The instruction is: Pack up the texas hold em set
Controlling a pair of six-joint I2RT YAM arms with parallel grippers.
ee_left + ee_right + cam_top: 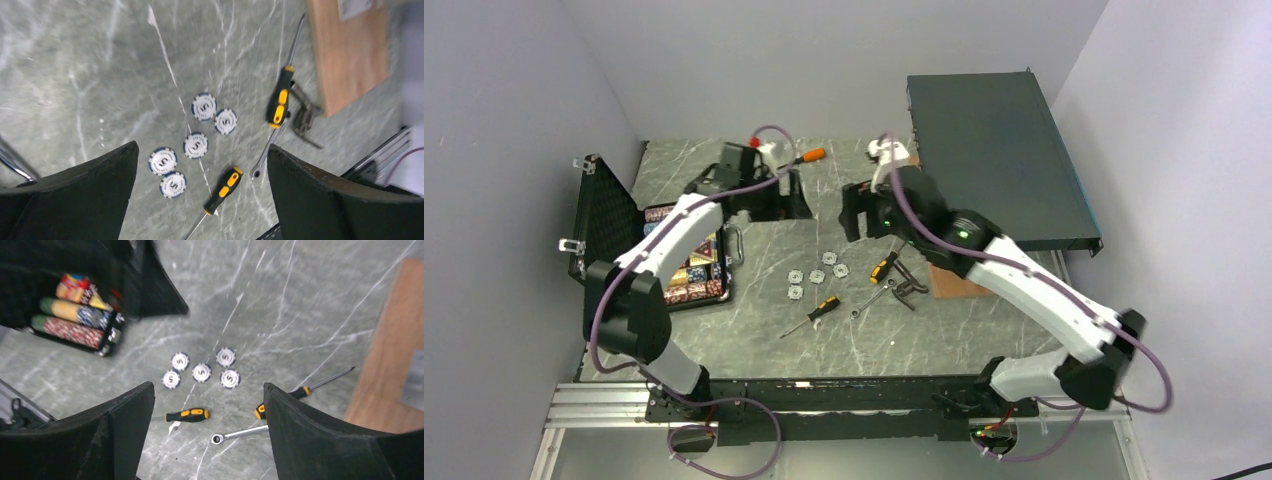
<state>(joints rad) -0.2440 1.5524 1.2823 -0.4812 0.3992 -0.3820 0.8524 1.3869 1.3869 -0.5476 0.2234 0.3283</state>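
A small black case (609, 220) sits open at the left of a grey marbled table (754, 330), its egg-crate foam lid swung out to the left. Its tray holds rows of poker chips (696, 275) standing on edge, in red, green, blue and yellow. Just past the case's far right corner, the left end effector (202, 150) hangs with its fingers spread wide, holding nothing. To the right of the case and apart from it, five loose chips (816, 273) lie flat in a close cluster, white-faced with dark blue edges. Further right of the case are two yellow-and-black screwdrivers (826, 305) and a wrench (872, 300). The right end effector (207, 387) hovers there too, fingers apart and empty. Farthest from the case are a wooden block (959, 283) and a large dark flat box (999, 160).
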